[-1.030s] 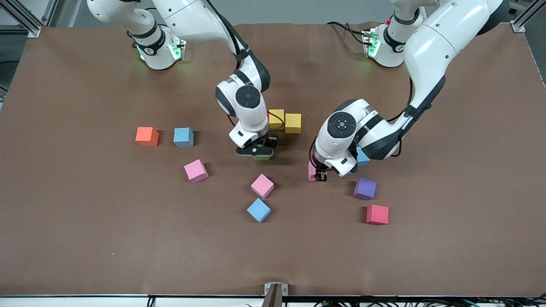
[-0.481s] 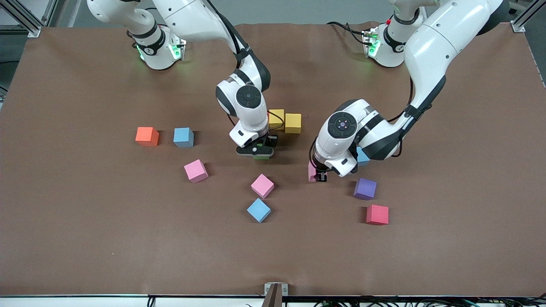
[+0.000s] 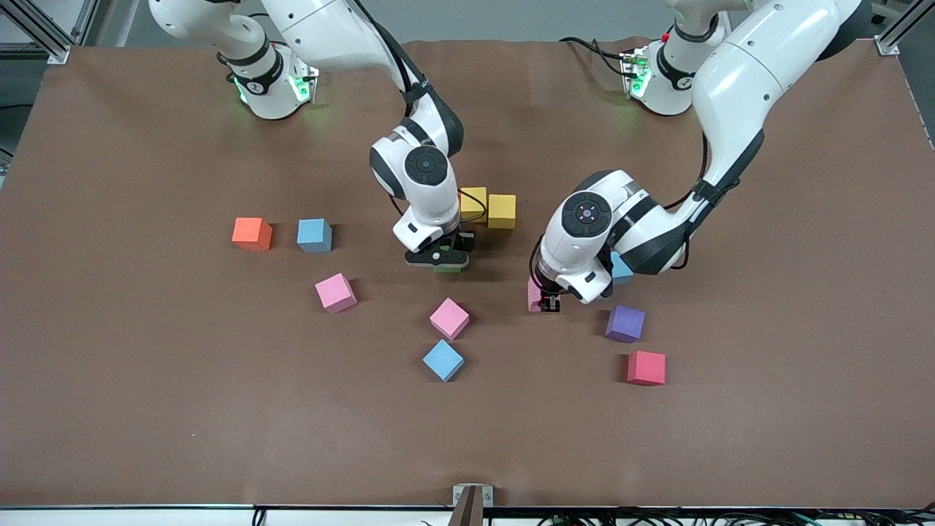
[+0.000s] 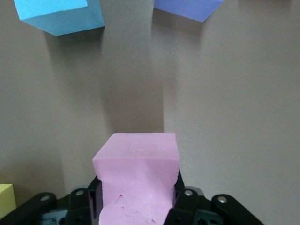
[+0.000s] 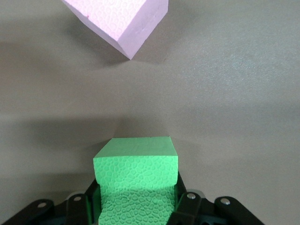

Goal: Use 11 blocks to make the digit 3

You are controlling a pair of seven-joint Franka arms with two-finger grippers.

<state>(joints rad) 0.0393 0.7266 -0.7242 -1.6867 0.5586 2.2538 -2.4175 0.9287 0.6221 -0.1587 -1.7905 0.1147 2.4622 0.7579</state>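
Toward the right arm's end of the table sit an orange cube (image 3: 251, 233) and a light blue block (image 3: 314, 234), with a pink block (image 3: 335, 292) nearer the front camera. Next along, the right gripper (image 3: 437, 258) is down low near the table's middle, its fingers closed on the green block (image 3: 447, 269); the right wrist view shows that block (image 5: 136, 180) squarely between the pads, with another pink block (image 5: 119, 21) just ahead of it. That pink block (image 3: 448, 318) and a second light blue block (image 3: 443, 359) lie nearer the front camera. Two yellow blocks (image 3: 488, 207) touch side by side close to the right gripper, seemingly the start of the digit 3.

Further along, the left gripper (image 3: 548, 302) is clamped on a third pink block (image 3: 535, 295), seen held in the left wrist view (image 4: 137, 180). A blue block (image 3: 622, 269) peeps from under the left wrist; a purple block (image 3: 625, 323) and a red block (image 3: 646, 367) lie nearer the front camera.

To place well, each held cube should likely go down flat and square to the yellow pair, faces touching without a gap. The arms work close together, so one should probably finish before the other closes in. Release only once the cube rests on the table, then lift straight up so the neighbours are not nudged.
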